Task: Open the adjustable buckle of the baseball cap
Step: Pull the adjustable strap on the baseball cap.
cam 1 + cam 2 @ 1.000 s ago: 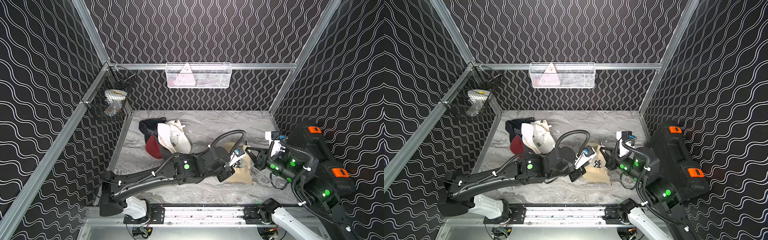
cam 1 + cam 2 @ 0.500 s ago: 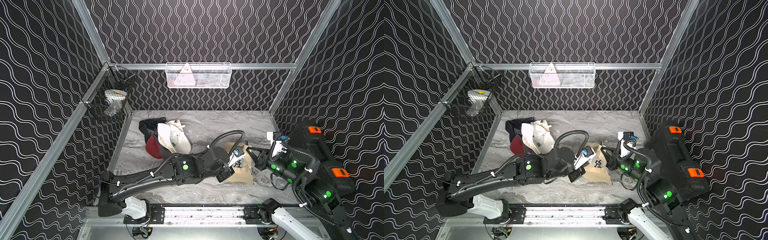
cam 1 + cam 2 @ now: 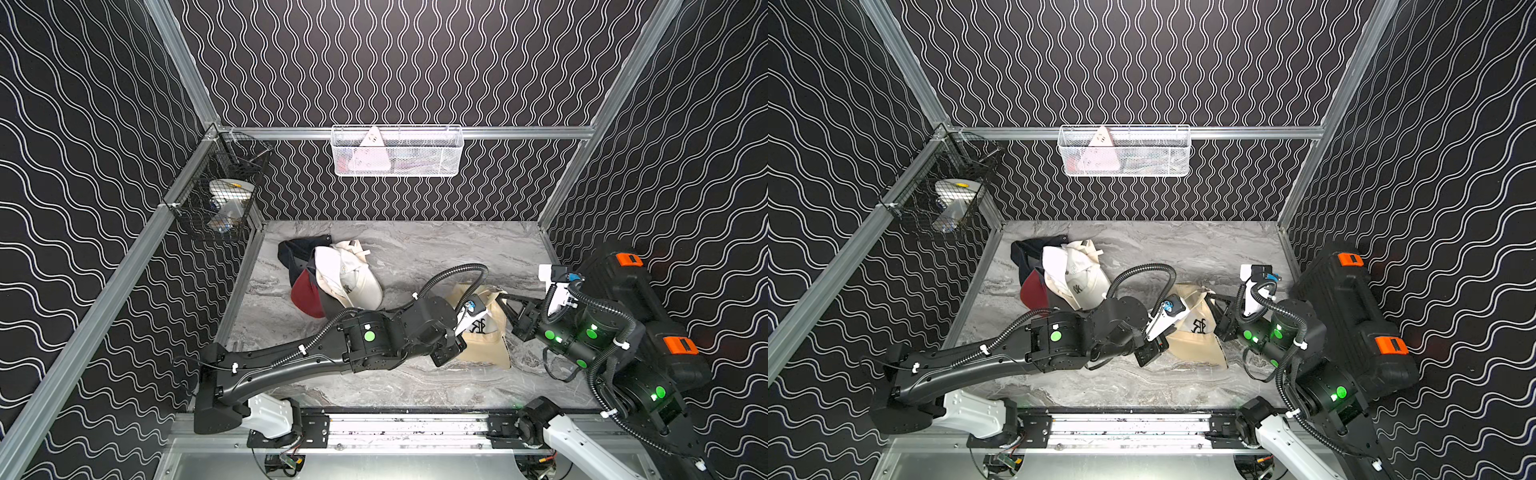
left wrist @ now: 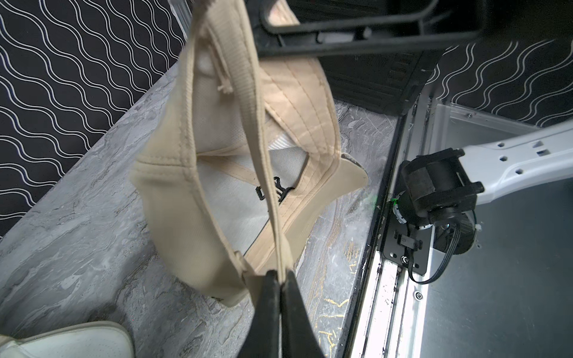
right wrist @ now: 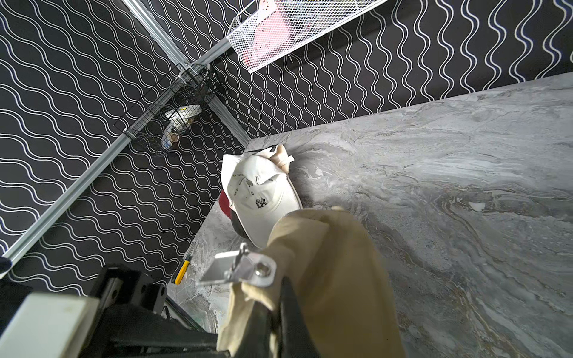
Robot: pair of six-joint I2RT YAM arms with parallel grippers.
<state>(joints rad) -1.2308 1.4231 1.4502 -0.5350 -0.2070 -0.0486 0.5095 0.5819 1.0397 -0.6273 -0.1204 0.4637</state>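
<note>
Tan cotton: one cap (image 3: 484,349) is slung between my two end effectors, just beside the black case (image 3: 640,299), on the side of it that faces the pile. My left end effector (image 4: 280,274) is pinched tight on the cap's one strap (image 4: 257,124), which runs taut from the fingertips to the back of the cap. My right end effector (image 5: 274,297) is clamped narrow on tan fabric of the cap, just beside the one silver buckle (image 5: 245,272). I cannot tell whether its flap is released. The brim hangs low over the table (image 3: 436,249).

Farther from the case than the cap lies one pile (image 3: 328,278) of at least three more caps: white, red and dark. One white basket (image 3: 397,151) and one black basket (image 3: 216,195) hang on the walls, both well apart from the case. The case carries two orange latches.
</note>
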